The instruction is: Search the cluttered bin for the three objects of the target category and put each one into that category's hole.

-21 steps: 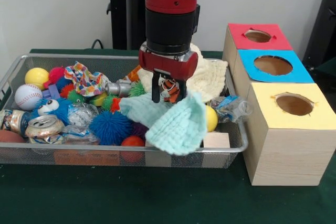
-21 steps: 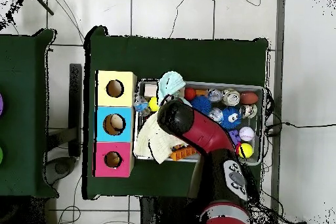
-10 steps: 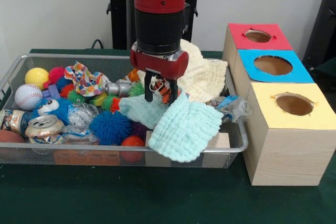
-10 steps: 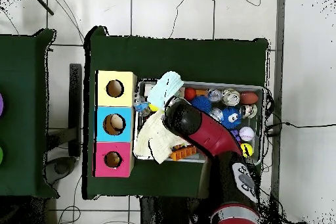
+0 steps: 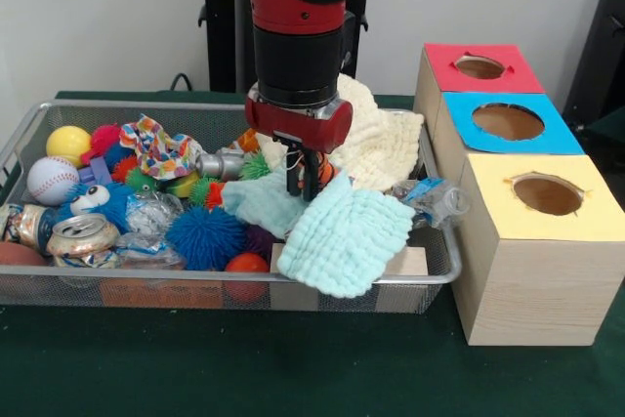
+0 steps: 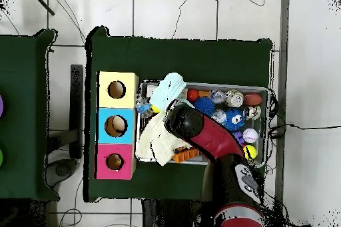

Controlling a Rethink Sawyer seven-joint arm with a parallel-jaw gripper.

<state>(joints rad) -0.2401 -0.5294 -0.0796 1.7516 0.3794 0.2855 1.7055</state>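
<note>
Claw (image 5: 301,181), frame centre, is clenched on the small tiger toy by the mint washcloth (image 5: 337,233), which drapes over the wire bin's (image 5: 20,139) front rim at lower centre. Recommended: lift until the toy clears the rim, then carry toward the holed boxes (image 5: 508,124) at right.

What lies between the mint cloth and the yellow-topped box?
In the front view, a crumpled clear plastic bottle and the bin's wire end wall lie between the mint cloth and the yellow-topped box.
</note>
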